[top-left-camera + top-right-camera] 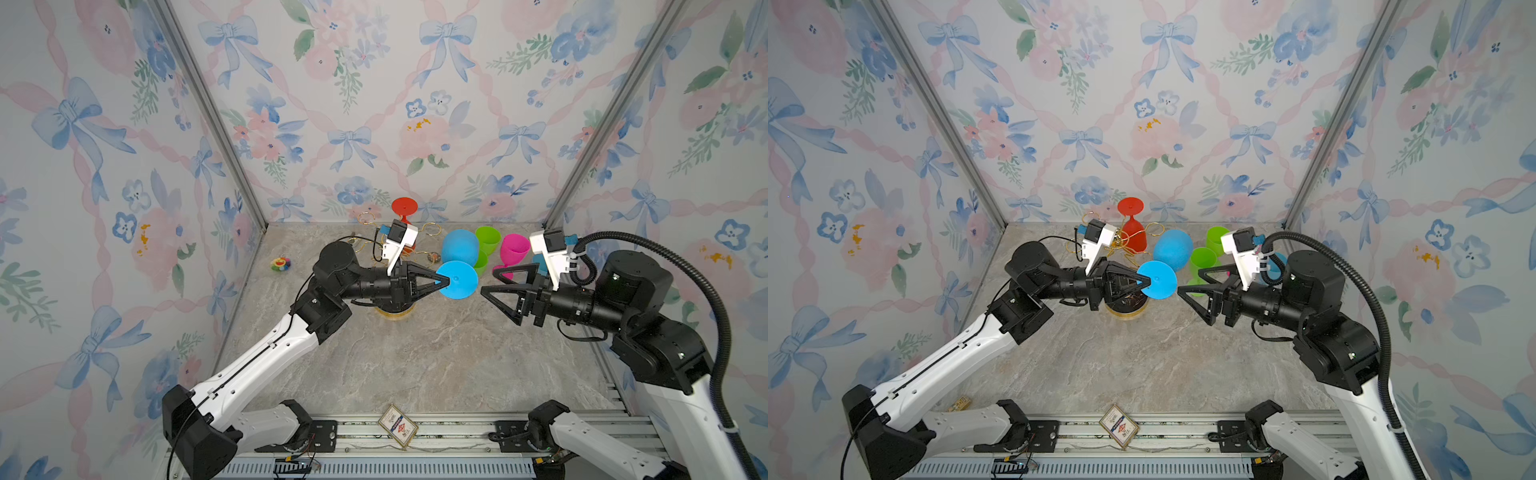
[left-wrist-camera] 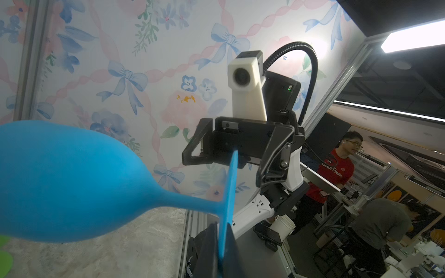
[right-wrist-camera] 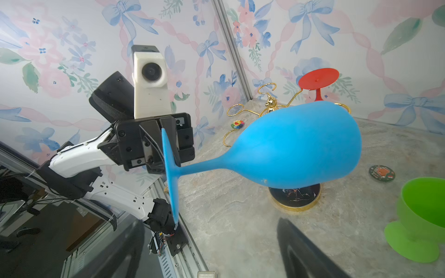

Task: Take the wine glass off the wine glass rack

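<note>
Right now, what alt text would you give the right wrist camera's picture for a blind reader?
A blue wine glass is held sideways, its foot pinched in the shut left gripper. Behind it stands the gold wine glass rack, a red wine glass hanging upside down from one arm; a green cup sits on the marble tabletop.

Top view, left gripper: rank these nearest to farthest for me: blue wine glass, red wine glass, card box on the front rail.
1. the blue wine glass: its foot is held in the left gripper.
2. the red wine glass: behind, on the wine glass rack.
3. the card box: at the front rail.
</note>
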Controlling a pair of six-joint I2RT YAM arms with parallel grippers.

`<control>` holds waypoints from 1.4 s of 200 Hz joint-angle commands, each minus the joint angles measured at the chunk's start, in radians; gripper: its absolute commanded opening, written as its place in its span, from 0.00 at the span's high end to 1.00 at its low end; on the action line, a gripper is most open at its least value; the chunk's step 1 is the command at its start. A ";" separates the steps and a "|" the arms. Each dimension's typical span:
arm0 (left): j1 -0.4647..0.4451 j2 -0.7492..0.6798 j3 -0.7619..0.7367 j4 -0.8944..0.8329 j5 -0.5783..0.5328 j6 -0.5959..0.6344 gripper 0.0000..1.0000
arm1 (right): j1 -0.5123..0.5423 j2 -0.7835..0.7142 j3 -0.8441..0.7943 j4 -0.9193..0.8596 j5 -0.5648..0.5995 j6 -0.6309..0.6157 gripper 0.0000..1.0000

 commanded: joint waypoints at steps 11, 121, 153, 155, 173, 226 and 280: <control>0.004 -0.040 0.034 -0.128 -0.029 0.211 1.00 | -0.031 0.006 0.090 -0.101 0.114 0.057 0.09; -0.223 -0.162 -0.041 -0.305 -0.515 0.701 1.00 | -0.412 0.201 0.153 -0.292 -0.109 0.256 0.12; -0.402 -0.141 -0.072 -0.326 -0.819 0.896 1.00 | -0.413 0.235 0.184 -0.352 -0.087 0.262 0.13; -0.411 -0.138 -0.073 -0.325 -0.835 0.904 1.00 | -0.413 0.237 0.187 -0.357 -0.084 0.262 0.13; -0.502 -0.108 -0.074 -0.325 -0.991 1.000 1.00 | -0.420 0.258 0.217 -0.406 -0.066 0.258 0.12; -0.680 0.049 -0.109 -0.321 -1.388 1.273 1.00 | -0.430 0.319 0.232 -0.446 -0.068 0.344 0.14; -0.709 0.034 -0.274 -0.055 -1.601 1.445 1.00 | -0.446 0.382 0.308 -0.567 -0.050 0.375 0.17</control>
